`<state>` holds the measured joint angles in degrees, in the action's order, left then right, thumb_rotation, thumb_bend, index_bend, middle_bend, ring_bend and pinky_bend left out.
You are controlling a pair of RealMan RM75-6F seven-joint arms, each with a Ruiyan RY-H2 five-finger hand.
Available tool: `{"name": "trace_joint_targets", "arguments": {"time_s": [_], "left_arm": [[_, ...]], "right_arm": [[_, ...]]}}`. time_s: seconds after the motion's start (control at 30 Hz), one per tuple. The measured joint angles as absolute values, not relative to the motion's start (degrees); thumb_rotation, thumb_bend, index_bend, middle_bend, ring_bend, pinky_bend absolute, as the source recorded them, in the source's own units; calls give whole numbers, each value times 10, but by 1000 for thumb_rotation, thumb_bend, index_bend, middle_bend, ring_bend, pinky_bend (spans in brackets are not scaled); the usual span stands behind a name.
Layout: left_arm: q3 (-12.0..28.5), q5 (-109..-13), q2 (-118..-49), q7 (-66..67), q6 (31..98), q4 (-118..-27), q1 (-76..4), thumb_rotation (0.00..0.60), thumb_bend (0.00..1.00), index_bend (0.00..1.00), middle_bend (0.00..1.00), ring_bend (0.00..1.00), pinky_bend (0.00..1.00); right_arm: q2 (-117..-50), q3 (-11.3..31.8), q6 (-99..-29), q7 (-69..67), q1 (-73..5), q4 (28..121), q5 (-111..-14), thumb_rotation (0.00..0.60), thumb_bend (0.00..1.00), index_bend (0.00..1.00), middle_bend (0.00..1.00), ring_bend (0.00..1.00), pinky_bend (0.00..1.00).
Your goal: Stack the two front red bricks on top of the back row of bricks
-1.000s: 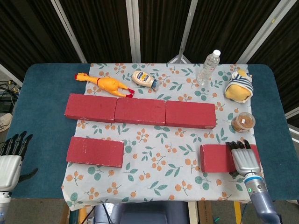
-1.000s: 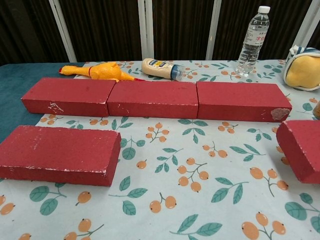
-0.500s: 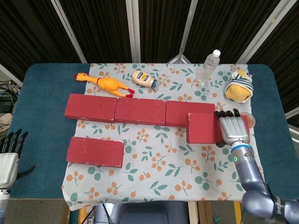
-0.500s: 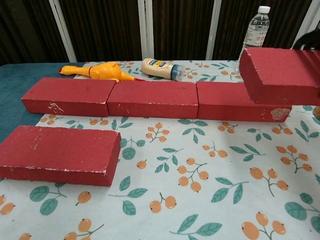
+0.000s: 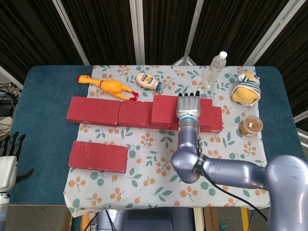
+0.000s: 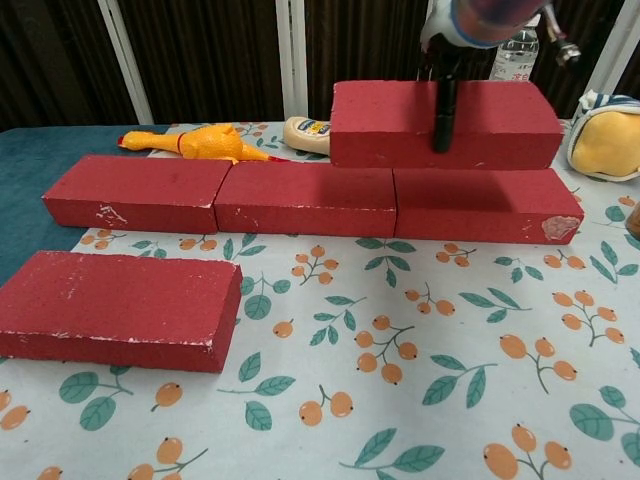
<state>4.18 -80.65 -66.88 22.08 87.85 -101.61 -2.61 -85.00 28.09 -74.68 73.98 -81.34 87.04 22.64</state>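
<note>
Red brick (image 5: 166, 110) gripped by the right hand (image 5: 188, 106) — held over the back row of bricks (image 5: 110, 112), second front brick (image 5: 97, 156) left on the cloth, left hand (image 5: 8, 163) spread, empty.

Rubber chicken (image 5: 107, 85), mayonnaise bottle (image 5: 148, 81), water bottle (image 5: 214, 69); plush toy (image 5: 246, 88), jar (image 5: 250, 126).
</note>
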Motion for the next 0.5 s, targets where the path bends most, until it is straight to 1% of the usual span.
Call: {"name": "trace_joint_targets", "arguments": {"time_s": [0.13,0.23,0.5], "left_arm": [[44,-798,-670,226,870,-1015,-31,600,0,33,0,0,100],[45,-795,-671,227,870,-1015,-32,600,0,34,0,0,100],[49,-782,-671,227,866,-1013,-35,600,0,34,0,0,100]], "right_arm": [[-905,300,-743,768,-837,791,241,600,109,364,302,150,0],[-929,314,-733,786,-844,750,251,600,108,364,302,150,0],[-965,340,-705,834,-854,678,255,600,108,364,303,151,0]]}}
